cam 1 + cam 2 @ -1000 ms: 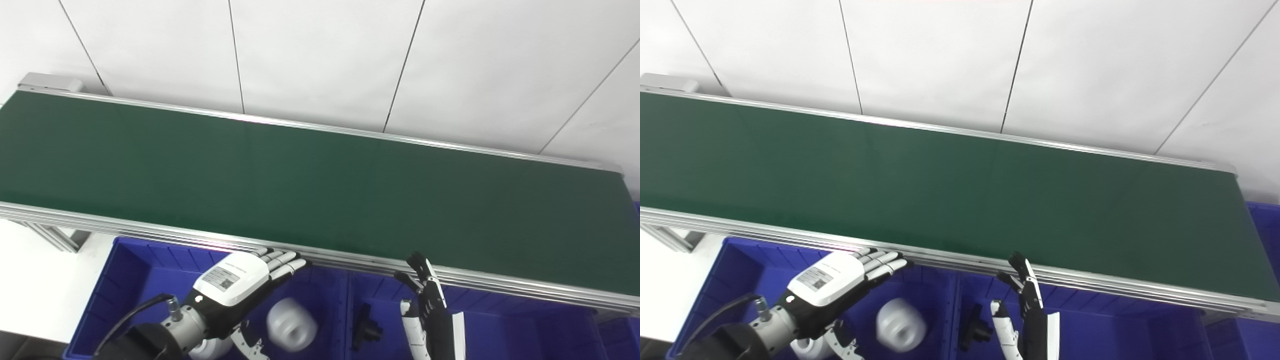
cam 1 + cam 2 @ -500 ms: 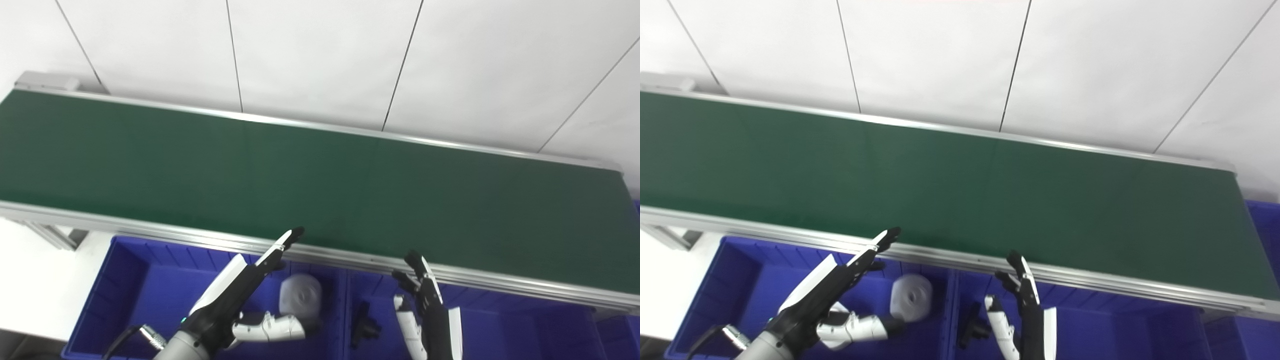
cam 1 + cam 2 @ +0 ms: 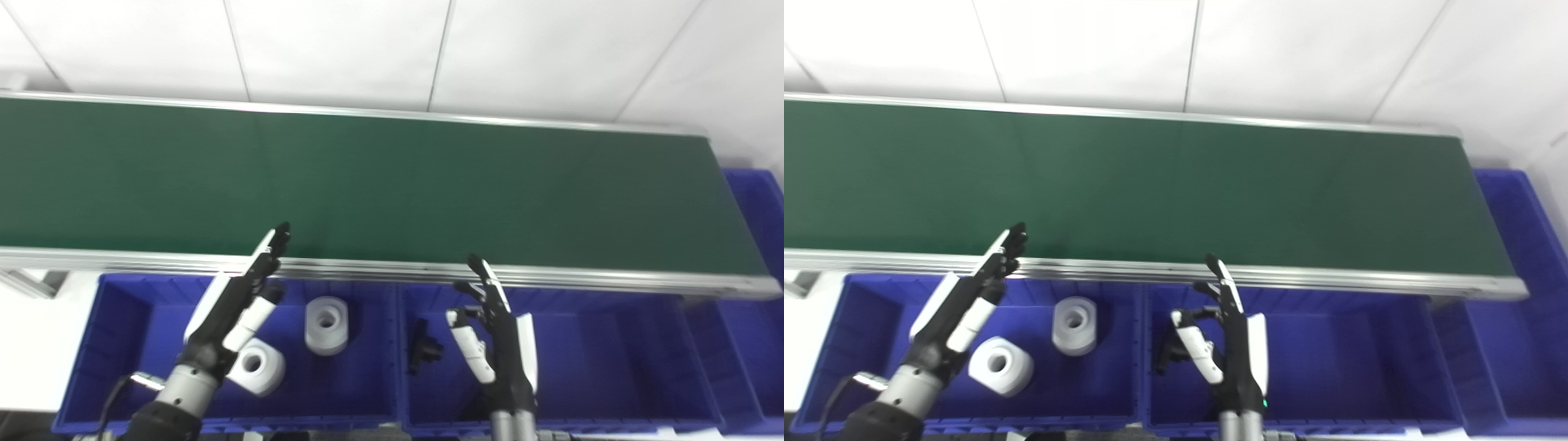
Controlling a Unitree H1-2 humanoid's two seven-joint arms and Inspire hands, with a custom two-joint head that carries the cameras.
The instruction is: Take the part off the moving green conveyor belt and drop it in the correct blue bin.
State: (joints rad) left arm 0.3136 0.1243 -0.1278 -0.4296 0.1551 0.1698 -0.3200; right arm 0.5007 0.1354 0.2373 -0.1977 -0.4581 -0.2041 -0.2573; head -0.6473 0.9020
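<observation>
Left eye view: two white cylindrical plastic parts, one (image 3: 326, 316) bore-up, one (image 3: 256, 365) tilted, lie in the left blue plastic bin (image 3: 122, 343) below the green conveyor belt (image 3: 392, 184). The left hand (image 3: 236, 300), empty, fingers straight, hangs over them. Right eye view: the right hand (image 3: 1228, 334), open and upright, holds nothing beside a small black part (image 3: 1165, 355).

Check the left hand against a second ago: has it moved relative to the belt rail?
Yes. The left hand has turned edge-on and lifted, its fingertips now over the conveyor belt's near rail rather than below it.
</observation>
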